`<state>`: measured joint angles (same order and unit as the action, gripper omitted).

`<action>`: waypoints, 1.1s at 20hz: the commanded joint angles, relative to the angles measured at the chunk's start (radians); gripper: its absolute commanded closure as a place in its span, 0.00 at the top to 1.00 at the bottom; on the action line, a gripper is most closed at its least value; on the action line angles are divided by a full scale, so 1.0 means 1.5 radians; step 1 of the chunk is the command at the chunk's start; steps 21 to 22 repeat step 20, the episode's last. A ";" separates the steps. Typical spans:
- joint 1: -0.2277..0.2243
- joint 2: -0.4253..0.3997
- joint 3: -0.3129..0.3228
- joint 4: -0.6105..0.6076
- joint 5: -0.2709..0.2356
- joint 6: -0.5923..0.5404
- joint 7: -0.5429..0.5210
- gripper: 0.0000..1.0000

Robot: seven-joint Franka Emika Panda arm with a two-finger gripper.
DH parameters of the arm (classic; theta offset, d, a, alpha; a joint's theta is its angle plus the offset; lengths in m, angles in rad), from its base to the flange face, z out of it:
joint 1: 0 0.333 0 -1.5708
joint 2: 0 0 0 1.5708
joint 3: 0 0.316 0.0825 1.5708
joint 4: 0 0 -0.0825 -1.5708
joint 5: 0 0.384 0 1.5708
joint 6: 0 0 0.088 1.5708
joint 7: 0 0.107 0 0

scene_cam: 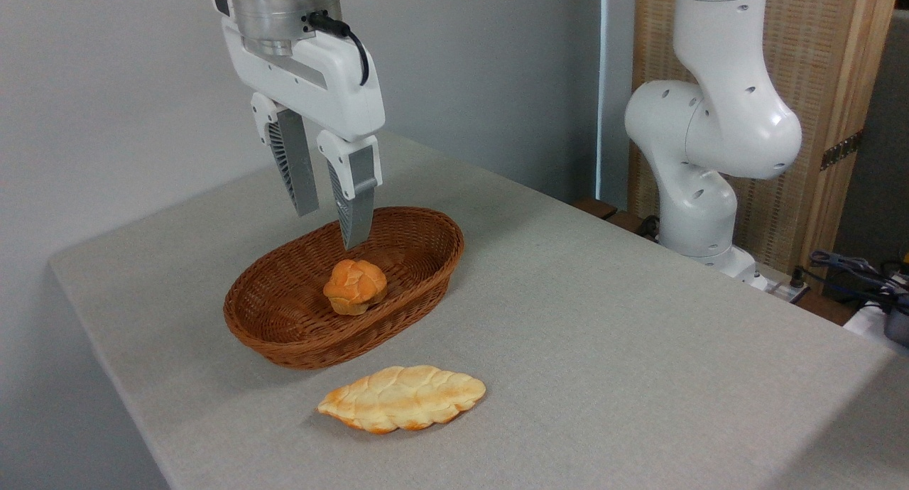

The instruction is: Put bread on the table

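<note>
The bread (403,398), a long flat braided loaf, pale golden with browner edges, lies on the grey-beige table (603,319) just in front of the wicker basket (426,277). My gripper (330,229) hangs above the basket's far side, fingers pointing down and apart, nothing between them. It is well clear of the bread, up and to the left of it.
A small round orange-brown bun (355,285) sits inside the basket. The arm's white base (699,121) stands at the table's far right edge. Cables and gear (866,277) lie off the table at the right.
</note>
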<state>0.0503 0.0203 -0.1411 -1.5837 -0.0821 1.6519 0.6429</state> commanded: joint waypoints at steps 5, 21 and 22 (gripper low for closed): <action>-0.015 -0.002 0.016 0.005 -0.008 -0.016 -0.009 1.00; -0.083 -0.003 0.095 0.004 -0.007 -0.017 -0.008 1.00; -0.083 -0.003 0.095 0.004 -0.007 -0.017 -0.008 1.00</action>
